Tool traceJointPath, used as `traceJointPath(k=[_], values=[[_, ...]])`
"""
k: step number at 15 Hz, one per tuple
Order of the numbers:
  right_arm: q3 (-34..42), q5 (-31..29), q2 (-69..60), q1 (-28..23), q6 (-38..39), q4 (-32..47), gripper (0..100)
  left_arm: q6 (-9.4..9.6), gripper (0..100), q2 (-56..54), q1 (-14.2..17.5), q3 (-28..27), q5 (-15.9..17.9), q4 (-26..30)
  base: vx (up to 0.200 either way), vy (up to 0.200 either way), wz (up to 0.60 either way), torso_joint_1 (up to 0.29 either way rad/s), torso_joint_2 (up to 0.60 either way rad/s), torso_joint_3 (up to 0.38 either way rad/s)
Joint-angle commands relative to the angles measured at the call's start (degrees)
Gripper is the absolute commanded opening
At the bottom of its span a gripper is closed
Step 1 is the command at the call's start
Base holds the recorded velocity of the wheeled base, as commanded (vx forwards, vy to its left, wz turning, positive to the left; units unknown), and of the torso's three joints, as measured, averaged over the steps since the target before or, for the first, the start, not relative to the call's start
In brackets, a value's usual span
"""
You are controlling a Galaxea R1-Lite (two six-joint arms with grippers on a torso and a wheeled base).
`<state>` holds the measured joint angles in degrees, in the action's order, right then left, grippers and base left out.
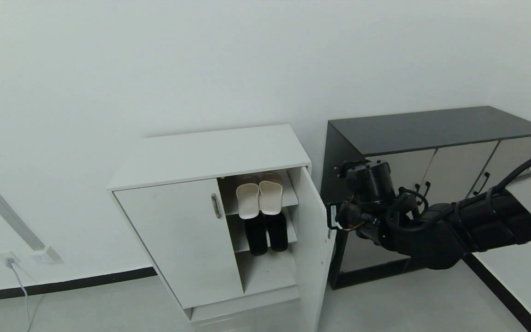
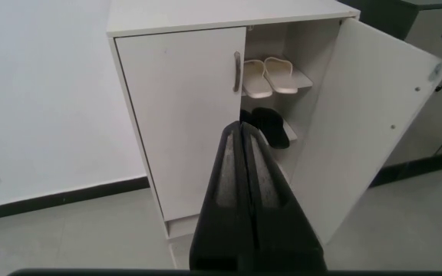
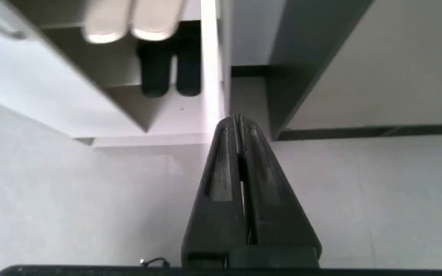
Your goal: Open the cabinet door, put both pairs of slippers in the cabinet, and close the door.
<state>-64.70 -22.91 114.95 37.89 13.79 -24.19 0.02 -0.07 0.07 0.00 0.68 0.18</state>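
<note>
The white cabinet (image 1: 210, 152) has its left door (image 1: 178, 240) closed and its right door (image 1: 311, 240) swung open. A white pair of slippers (image 1: 260, 197) lies on the upper shelf, and a black pair (image 1: 268, 233) on the shelf below. My right gripper (image 1: 331, 220) sits at the outer face of the open door, near its free edge. In the right wrist view this gripper (image 3: 239, 121) is shut, its tip right by the door edge (image 3: 212, 61). My left gripper (image 2: 242, 126) is shut and empty, hanging in front of the cabinet, apart from the open door (image 2: 367, 115).
A dark cabinet (image 1: 431, 124) with pale doors stands just right of the white one, close behind my right arm. A wall socket with a cable (image 1: 9, 262) is low on the left wall. A white surface (image 1: 523, 267) fills the near right. Bare floor lies in front.
</note>
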Motion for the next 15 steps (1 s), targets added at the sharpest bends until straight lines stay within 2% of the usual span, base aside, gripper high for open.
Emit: traceJointPath(k=[1, 3, 7, 12, 15], values=[[1.94, 0.05, -3.06, 1.05, -0.25, -0.16, 0, -0.02, 0, 0.07, 0.01, 0.00, 0.02, -0.01, 0.000, 0.000, 0.00, 0.000, 0.00, 0.000], [3.96, 0.93, -4.03, 1.40, -1.66, -1.21, 0, -0.02, 0, 0.07, 0.01, 0.00, 0.02, -0.01, 0.000, 0.000, 0.00, 0.000, 0.00, 0.000], [9.50, 4.36, -5.35, 1.40, -6.05, -8.33, 0, -0.02, 0, 0.07, 0.01, 0.00, 0.02, -0.01, 0.000, 0.000, 0.00, 0.000, 0.00, 0.000], [10.12, 4.45, -5.26, 2.01, -6.49, -8.60, 0, -0.02, 0, 0.07, 0.01, 0.00, 0.02, -0.01, 0.000, 0.000, 0.00, 0.000, 0.00, 0.000], [10.12, 4.54, -5.08, 2.37, -6.40, -8.60, 0, -0.02, 0, 0.07, 0.01, 0.00, 0.02, -0.01, 0.000, 0.000, 0.60, -0.004, 0.00, 0.004]])
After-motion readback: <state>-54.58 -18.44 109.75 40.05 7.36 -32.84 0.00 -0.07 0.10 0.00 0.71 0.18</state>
